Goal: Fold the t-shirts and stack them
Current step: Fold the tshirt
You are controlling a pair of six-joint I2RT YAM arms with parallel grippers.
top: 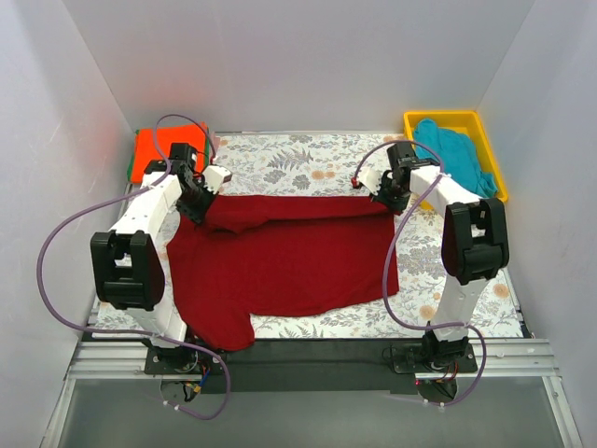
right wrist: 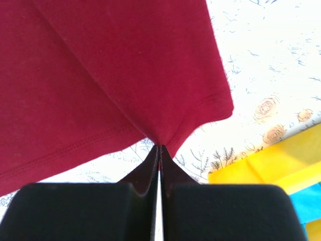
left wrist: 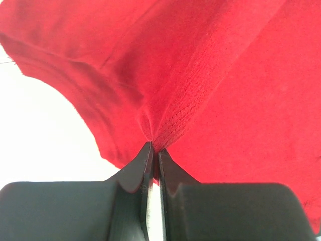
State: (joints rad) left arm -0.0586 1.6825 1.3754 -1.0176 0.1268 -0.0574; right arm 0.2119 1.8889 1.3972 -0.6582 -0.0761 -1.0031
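Observation:
A dark red t-shirt (top: 289, 261) lies spread on the floral table cover, its far edge lifted and folded toward me. My left gripper (top: 200, 207) is shut on the shirt's far left edge; the left wrist view shows the red cloth (left wrist: 200, 75) pinched between the fingertips (left wrist: 165, 163). My right gripper (top: 381, 194) is shut on the far right edge; the right wrist view shows the cloth (right wrist: 125, 75) pulled to a point at the jaws. A teal shirt (top: 455, 157) lies in the yellow bin. A bright orange-red folded shirt (top: 159, 151) sits at the far left.
The yellow bin (top: 485, 126) stands at the far right corner, its corner also showing in the right wrist view (right wrist: 271, 160). White walls enclose the table on three sides. Purple cables loop beside both arms. The black rail runs along the near edge.

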